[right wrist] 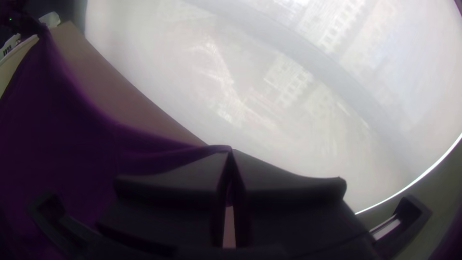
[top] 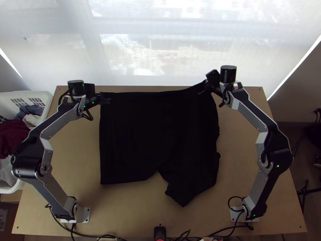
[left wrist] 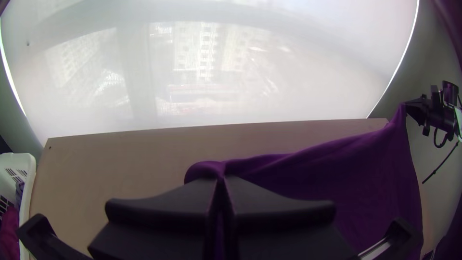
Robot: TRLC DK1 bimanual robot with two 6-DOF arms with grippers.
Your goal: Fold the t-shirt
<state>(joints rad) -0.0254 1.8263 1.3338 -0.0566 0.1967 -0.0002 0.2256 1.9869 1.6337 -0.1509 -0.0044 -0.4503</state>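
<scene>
The dark t-shirt [top: 136, 136] hangs stretched between both grippers, its lower part over the table, with an uneven edge at the lower right. At its upper left corner is my left gripper [top: 105, 99], and at the raised upper right corner my right gripper [top: 205, 87]. In the left wrist view the left gripper [left wrist: 220, 180] is shut on a bunched bit of the purple-looking t-shirt [left wrist: 337, 168]. The right wrist view has the right gripper [right wrist: 231, 154] shut on another corner of the t-shirt [right wrist: 62, 125].
A white laundry basket [top: 47, 105] with clothes stands beyond the table's left edge. A pale screened window [top: 160, 48] rises behind the far edge. Bare wood of the table [top: 80, 160] lies left of the cloth. Cables run along the near edge.
</scene>
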